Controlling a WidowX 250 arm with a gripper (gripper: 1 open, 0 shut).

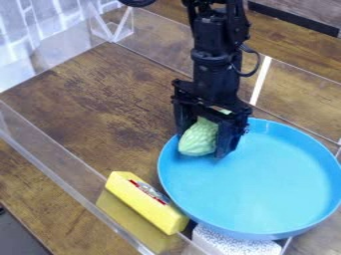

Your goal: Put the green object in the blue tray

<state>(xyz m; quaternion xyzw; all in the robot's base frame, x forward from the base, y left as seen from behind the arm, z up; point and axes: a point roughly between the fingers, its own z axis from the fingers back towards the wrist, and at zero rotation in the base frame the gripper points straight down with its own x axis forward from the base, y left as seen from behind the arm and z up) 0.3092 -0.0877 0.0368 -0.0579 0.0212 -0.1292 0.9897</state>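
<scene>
One view only, looking down from above and to the side onto a brown wooden table (94, 110). The black robot arm (213, 40) comes down from the top edge, its gripper (206, 127) pointing straight at the table with the jaws closed on the green object. The green object (200, 138), a pale green oval with fine ribbing, is held just over the blue tray (266, 194) at its upper-left part, close to the rim. It sits between and just below the two black fingers (229, 134), which grip its upper half. The tray is a big round bright blue dish with a low raised rim, filling the lower right. Just beside its left rim lies a yellow rectangular block (144, 199) with a red label. A clear plastic wall (60, 174) runs along the table's near edge.
</scene>
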